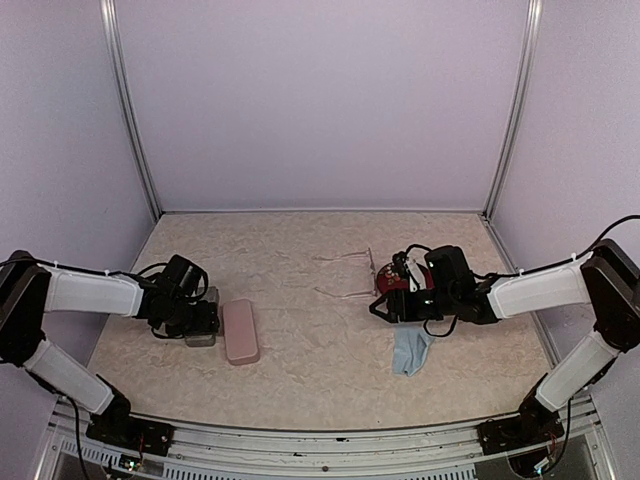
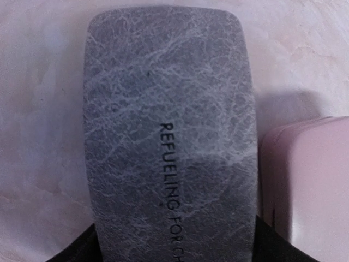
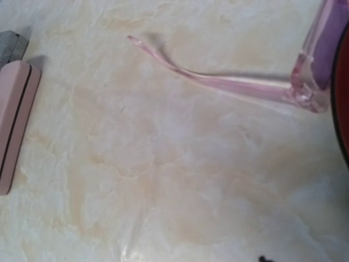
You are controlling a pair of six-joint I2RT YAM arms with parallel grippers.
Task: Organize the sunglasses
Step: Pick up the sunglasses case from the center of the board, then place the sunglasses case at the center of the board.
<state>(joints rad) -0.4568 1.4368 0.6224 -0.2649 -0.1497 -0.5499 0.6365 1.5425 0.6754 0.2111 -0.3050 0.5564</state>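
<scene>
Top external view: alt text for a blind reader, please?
A robot's left gripper sits at a grey case beside a pink case on a table, its right gripper by a round red object, pale pink sunglasses and a blue cloth.

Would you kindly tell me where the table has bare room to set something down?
Bare: the wide middle between the pink case and the pale pink sunglasses, and the far band along the back wall. Crowded: right side, with round red object and blue cloth; left, grey case beside pink case.

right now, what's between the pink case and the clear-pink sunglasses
Nothing: only bare tabletop separates the pink case from the clear-pink sunglasses, seen in top and right wrist views.
</scene>
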